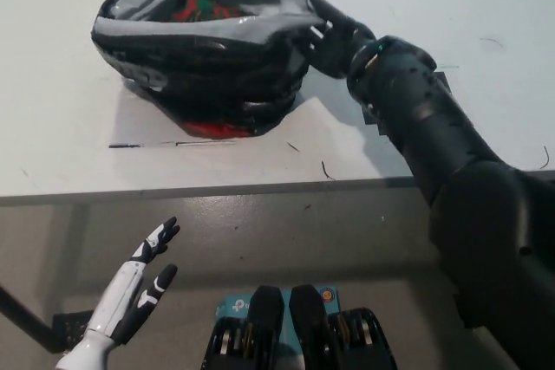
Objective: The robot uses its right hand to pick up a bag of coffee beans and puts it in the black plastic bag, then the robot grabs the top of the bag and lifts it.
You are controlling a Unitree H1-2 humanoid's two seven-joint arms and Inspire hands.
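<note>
The black plastic bag [204, 75] stands on the white table [69, 145] at upper left, its grey-lined mouth pulled up and partly closed. Inside it a red and green coffee bean bag [192, 6] shows through the narrowed opening. My black right hand [334, 32] is shut on the bag's top rim at its right side, holding the rim raised. The bag's red-marked bottom still touches the table. My white left hand [134, 288] rests open below the table's front edge at lower left.
A dark flat plate [442, 88] lies on the table under my right forearm. The table's front edge [217, 190] runs across the middle, with grey floor below it.
</note>
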